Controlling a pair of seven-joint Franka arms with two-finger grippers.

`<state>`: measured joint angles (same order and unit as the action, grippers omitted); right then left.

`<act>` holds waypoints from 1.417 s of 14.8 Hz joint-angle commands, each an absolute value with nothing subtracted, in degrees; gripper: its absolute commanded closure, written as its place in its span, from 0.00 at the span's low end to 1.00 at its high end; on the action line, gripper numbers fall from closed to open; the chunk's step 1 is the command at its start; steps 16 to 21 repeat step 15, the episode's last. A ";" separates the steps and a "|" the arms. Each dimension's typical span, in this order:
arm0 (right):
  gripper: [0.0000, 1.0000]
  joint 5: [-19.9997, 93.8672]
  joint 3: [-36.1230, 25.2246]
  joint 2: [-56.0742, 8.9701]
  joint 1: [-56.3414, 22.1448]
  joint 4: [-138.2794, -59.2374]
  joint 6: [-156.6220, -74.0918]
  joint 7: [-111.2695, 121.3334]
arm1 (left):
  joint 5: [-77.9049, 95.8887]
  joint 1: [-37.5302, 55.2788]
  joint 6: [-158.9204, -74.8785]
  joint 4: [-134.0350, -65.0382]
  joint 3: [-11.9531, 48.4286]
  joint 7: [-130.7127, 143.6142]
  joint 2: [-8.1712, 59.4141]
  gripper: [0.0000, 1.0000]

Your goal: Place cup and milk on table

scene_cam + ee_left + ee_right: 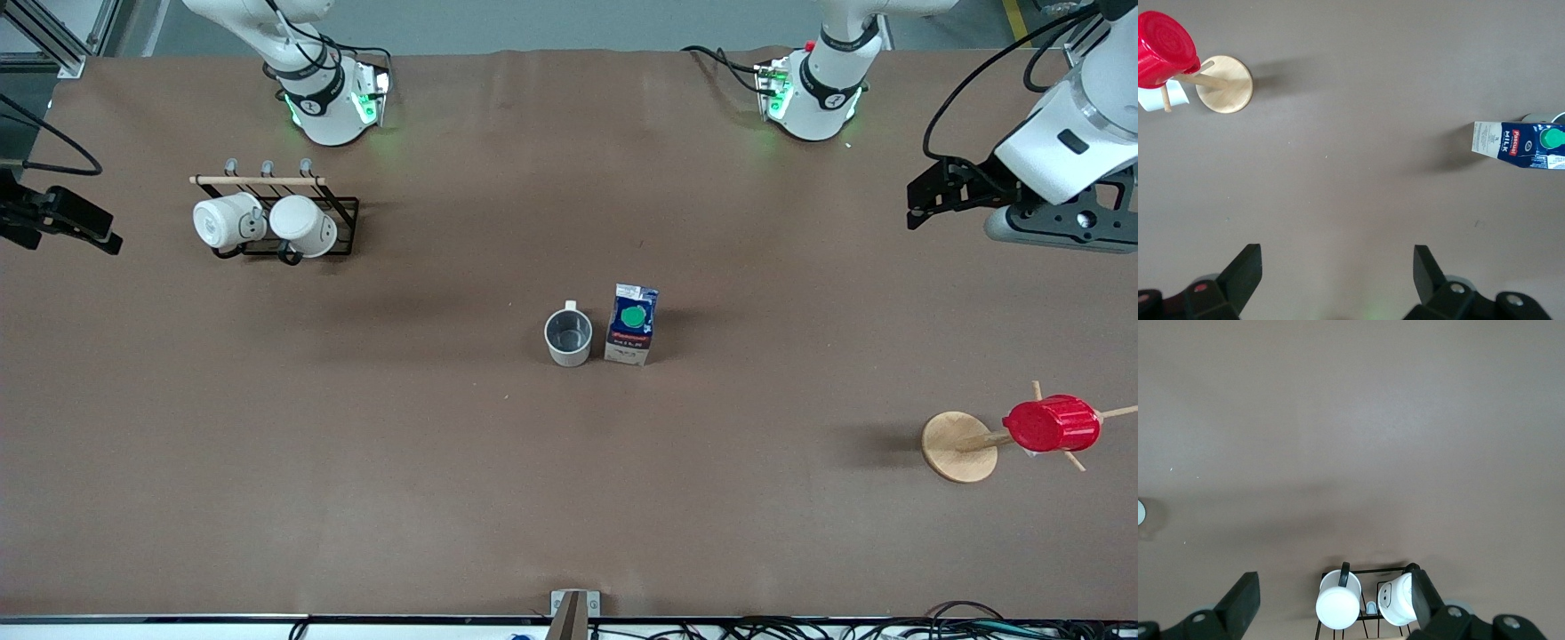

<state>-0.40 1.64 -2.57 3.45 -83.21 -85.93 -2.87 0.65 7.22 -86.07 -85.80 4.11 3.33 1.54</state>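
The beige-grey cup stands upright on the brown table near its middle, handle toward the robots' bases. The milk carton stands upright right beside it, toward the left arm's end, green cap up. The left wrist view shows the milk and a sliver of the cup. My left gripper hangs open and empty over the left arm's end of the table; it also shows in its wrist view. My right gripper hangs open and empty over the right arm's end, near the mug rack.
A black wire rack holds two white mugs toward the right arm's end. A wooden stand carries a red ribbed cup toward the left arm's end, nearer the front camera.
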 commanded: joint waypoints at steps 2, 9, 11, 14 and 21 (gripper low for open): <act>0.00 0.70 1.85 -1.23 3.87 -84.73 -86.13 -2.90 | -0.70 5.89 -86.48 -86.92 6.06 4.92 0.44 0.00; 0.00 0.70 1.85 -1.23 3.96 -84.73 -86.13 -2.90 | -0.79 5.80 -88.94 -87.10 6.06 4.83 0.53 0.00; 0.00 0.70 1.85 -1.23 3.96 -84.73 -86.04 -2.90 | -0.79 5.80 -90.87 -87.45 6.06 4.83 0.53 0.01; 0.00 0.70 1.85 -1.14 3.96 -84.73 -86.04 -2.81 | -0.88 5.80 -91.41 -87.80 6.06 4.75 0.53 0.01; 0.00 0.70 1.85 -1.23 3.96 -84.73 -86.04 -2.81 | -0.97 5.80 -91.49 -87.89 5.98 4.75 0.44 0.01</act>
